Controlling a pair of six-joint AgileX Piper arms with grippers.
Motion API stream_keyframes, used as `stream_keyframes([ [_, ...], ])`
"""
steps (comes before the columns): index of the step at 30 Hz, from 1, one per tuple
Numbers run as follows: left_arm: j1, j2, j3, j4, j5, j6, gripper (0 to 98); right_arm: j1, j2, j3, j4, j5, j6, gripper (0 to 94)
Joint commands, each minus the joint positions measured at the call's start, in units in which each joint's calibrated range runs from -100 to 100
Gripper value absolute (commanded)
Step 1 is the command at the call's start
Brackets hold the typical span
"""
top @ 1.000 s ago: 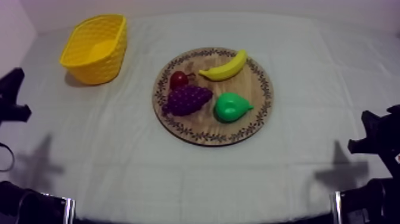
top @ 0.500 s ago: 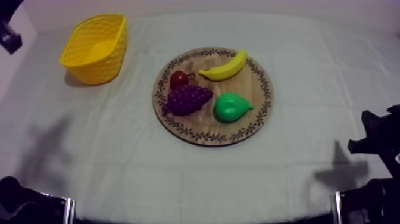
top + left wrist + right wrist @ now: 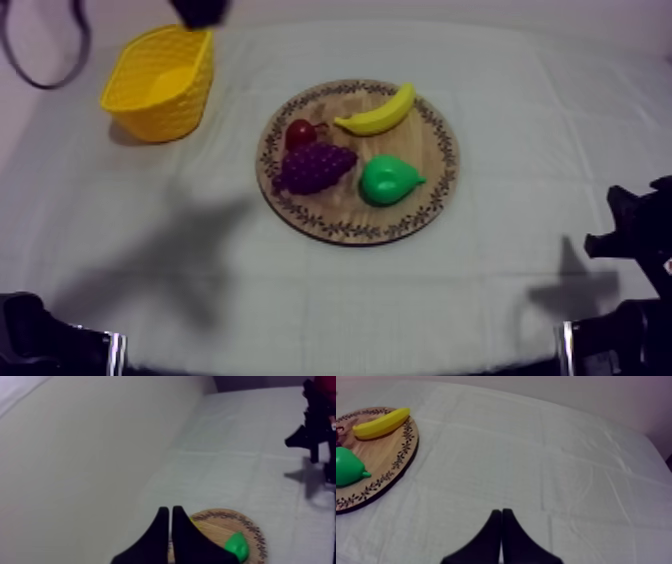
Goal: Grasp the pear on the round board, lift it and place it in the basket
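Observation:
The green pear (image 3: 388, 180) lies on the right half of the round wooden board (image 3: 432, 150), beside the grapes (image 3: 315, 167), with the banana (image 3: 378, 112) behind it. The yellow basket (image 3: 160, 80) stands at the far left. My left arm (image 3: 200, 12) hangs high by the basket's far right corner. In the left wrist view my left gripper (image 3: 167, 510) is shut on nothing, well above the board (image 3: 255, 531) and pear (image 3: 237, 546). My right gripper (image 3: 501, 512) is shut on nothing, low at the table's right, far from the pear (image 3: 347, 466).
A small red fruit (image 3: 300, 132) sits on the board behind the grapes. The left arm's shadow falls on the cloth left of the board. My right arm (image 3: 640, 235) rests at the right edge. Bare cloth lies between basket and board.
My left arm has swung up from the table's left edge to above the basket's far corner, and its shadow has slid toward the board. The right arm and all fruit have stayed put.

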Motion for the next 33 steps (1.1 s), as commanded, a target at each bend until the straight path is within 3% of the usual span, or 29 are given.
stream_keyframes([
  [1, 1.3, 5.1, 0.5, 0.88, -0.5, -0.1, 0.0, 0.0, 0.0, 0.0, 0.0, 0.0, 0.0, 0.3],
  [7, 3.7, 9.8, 6.2, 2.41, -0.6, 2.0, 0.0, 0.0, 0.0, 0.0, 0.0, 0.0, 0.0, 0.3],
  [13, 5.6, 13.2, 13.6, 3.80, -5.6, 2.7, 0.0, 0.0, 0.0, 0.0, 0.0, 0.0, 0.0, 0.3],
  [23, 6.3, 16.3, 11.2, 5.42, -5.0, 3.5, 2.1, 0.0, 0.0, 0.0, 0.0, 0.0, 0.0, 0.3],
  [25, 6.1, 16.5, 11.8, 5.47, -5.6, 4.1, 13.3, 0.0, 0.0, 0.0, 0.0, 0.0, 0.0, 0.3],
  [29, 5.5, 16.7, 13.7, 5.35, -7.3, 5.1, 61.8, 0.0, 0.0, 0.0, 0.0, 0.0, 0.0, 0.3],
  [31, 5.3, 16.7, 14.7, 5.29, -8.4, 5.7, 74.7, 0.0, 0.0, 0.0, 0.0, 0.0, 0.0, 0.3],
  [33, 5.1, 16.7, 15.6, 5.30, -9.4, 6.4, 80.9, 0.0, 0.0, 0.0, 0.0, 0.0, 0.0, 0.3],
])
